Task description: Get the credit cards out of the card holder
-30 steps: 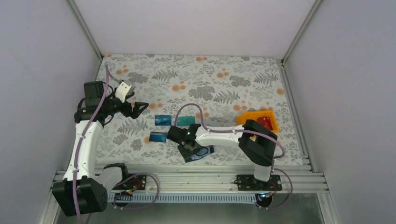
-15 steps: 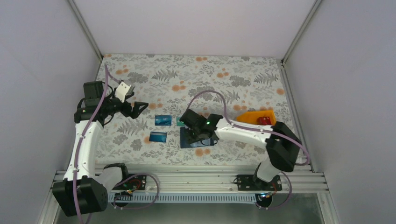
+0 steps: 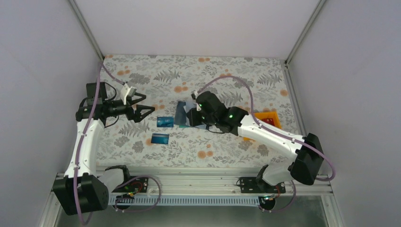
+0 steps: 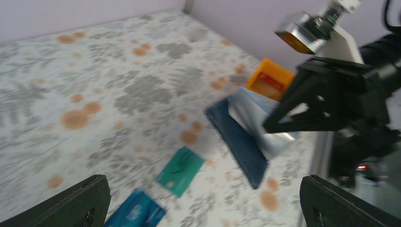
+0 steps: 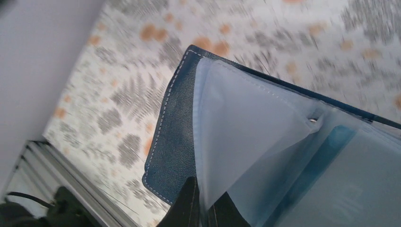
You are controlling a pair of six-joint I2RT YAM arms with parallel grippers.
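The right gripper (image 3: 194,115) was fully closed on the card holder (image 3: 181,113), with its fingers (image 5: 189,203) pinching the edge of the light blue inner pocket sheet. The card holder hung open above the floral table cover (image 3: 227,75), clear of the surface.

The left gripper (image 3: 144,104) stood at full spread, held nothing and hovered well left of the holder.

The upper blue card (image 3: 165,121) lay just left of the holder, and the lower blue card (image 3: 160,138) lay nearer the arm bases. The teal-green card (image 4: 180,171) lay flat beneath the holder. The red card (image 3: 268,122) rested in the orange bin (image 3: 265,114).

A dark blue strip (image 5: 326,151) showed through the pocket sheet. It was possibly a card, but this could not be confirmed.
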